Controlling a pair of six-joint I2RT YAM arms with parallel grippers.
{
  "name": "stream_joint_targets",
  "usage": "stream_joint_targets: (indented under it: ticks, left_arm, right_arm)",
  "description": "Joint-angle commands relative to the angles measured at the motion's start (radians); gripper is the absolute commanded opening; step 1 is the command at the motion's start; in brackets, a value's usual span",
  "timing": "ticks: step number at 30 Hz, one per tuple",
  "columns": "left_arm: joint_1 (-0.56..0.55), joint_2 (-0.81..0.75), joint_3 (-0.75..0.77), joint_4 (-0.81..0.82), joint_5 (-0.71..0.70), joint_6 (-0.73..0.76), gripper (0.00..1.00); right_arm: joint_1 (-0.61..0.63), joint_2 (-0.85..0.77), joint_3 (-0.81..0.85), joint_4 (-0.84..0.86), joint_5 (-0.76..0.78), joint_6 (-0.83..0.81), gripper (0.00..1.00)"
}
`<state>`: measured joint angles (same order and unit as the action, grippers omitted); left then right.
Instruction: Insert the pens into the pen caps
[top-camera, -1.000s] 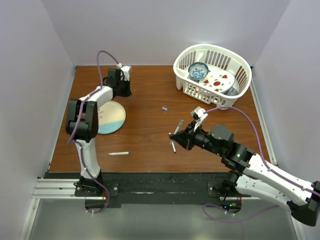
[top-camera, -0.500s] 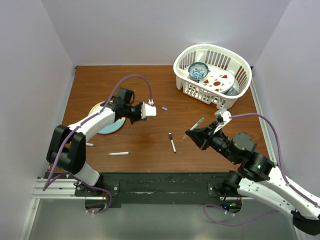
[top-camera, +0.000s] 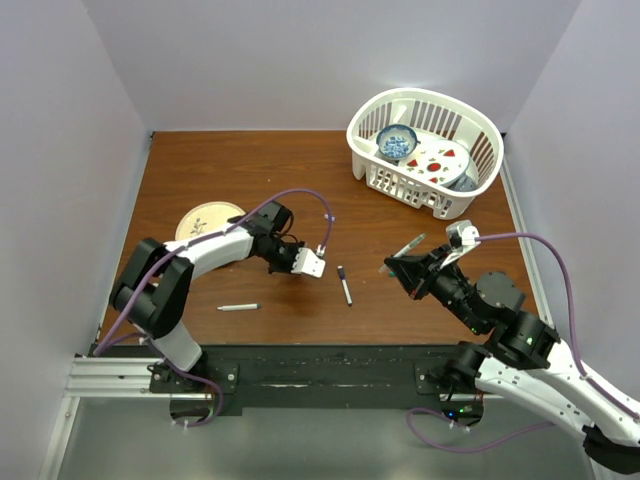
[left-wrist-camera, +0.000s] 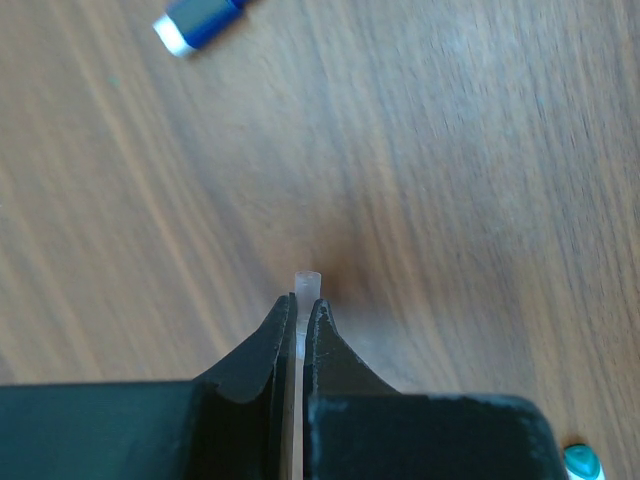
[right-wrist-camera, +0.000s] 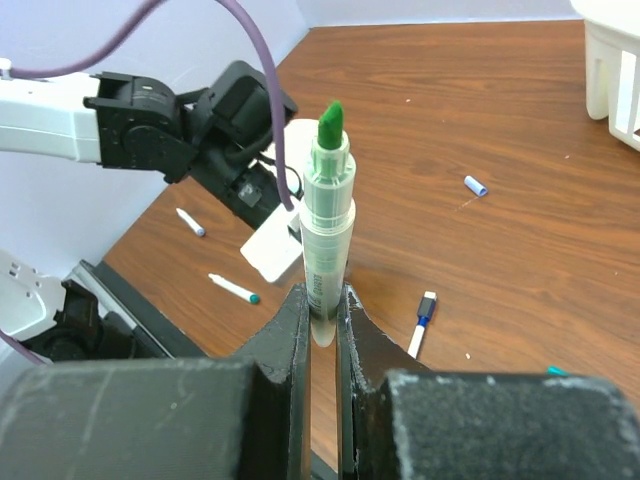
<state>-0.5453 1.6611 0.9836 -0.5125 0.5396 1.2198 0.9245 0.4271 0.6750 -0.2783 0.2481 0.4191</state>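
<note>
1. Far left on the table (top-camera: 300, 180): a plate (top-camera: 205, 220), flat, just behind the left arm.
2. Near the front edge, left of centre: a white pen (top-camera: 238, 307) lying flat, well apart from both grippers. In the right wrist view, a blue-ended pen (right-wrist-camera: 190, 222) further left, also flat.
3. Left gripper (left-wrist-camera: 300, 315): low over the wood, fingers pinched nearly together on a pale tube (left-wrist-camera: 306, 285). Only the tube's end showing past the fingertips, so cap or pen cannot be told.
4. Blue cap (left-wrist-camera: 200, 18): on the wood beyond the left gripper, touching nothing.
5. Dark-tipped pen (top-camera: 345, 285): flat at table centre, between the two grippers, touching neither.
6. Right gripper (right-wrist-camera: 322, 310): raised above the table, fingers closed on the barrel of a green pen (right-wrist-camera: 328, 220). Pen upright in the wrist view, green tip bare and pointing away from the fingers.
7. Far right corner: a white basket (top-camera: 430, 93) holding a blue bowl (top-camera: 397, 142) and a red-spotted dish (top-camera: 440, 160).
</note>
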Motion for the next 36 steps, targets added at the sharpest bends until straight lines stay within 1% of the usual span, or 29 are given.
stream_joint_targets:
  ticks: [1,8,14,18,22,27,28,32,36]
  left_arm:
    - [-0.008,0.023,0.020,-0.038,-0.021,0.046,0.00]
    - [-0.008,0.071,0.059,-0.110,-0.006,0.041,0.00]
    - [-0.010,0.077,0.067,-0.118,-0.004,0.034,0.01]
    - [-0.010,0.080,0.067,-0.110,-0.012,0.014,0.06]
    - [-0.010,0.083,0.070,-0.121,-0.009,0.010,0.13]
    - [-0.010,0.069,0.073,-0.123,-0.010,0.009,0.18]
    - [-0.010,0.066,0.072,-0.121,-0.012,0.010,0.23]
    - [-0.010,0.063,0.076,-0.129,-0.016,0.009,0.26]
    - [-0.010,0.051,0.075,-0.133,-0.017,0.006,0.31]
  right_arm:
    - [0.000,-0.002,0.023,0.028,0.034,-0.025,0.00]
    - [0.002,-0.014,0.023,0.016,0.051,-0.026,0.00]
    - [0.000,-0.034,0.021,0.002,0.059,-0.023,0.00]
    - [0.000,-0.048,0.021,-0.009,0.066,-0.020,0.00]
    - [0.000,-0.063,0.021,-0.021,0.076,-0.020,0.00]
    - [0.000,-0.083,0.014,-0.024,0.091,-0.019,0.00]
    - [0.000,-0.083,0.012,-0.022,0.092,-0.020,0.00]
    - [0.000,-0.088,0.012,-0.030,0.102,-0.020,0.00]
    - [0.000,-0.097,0.015,-0.041,0.111,-0.023,0.00]
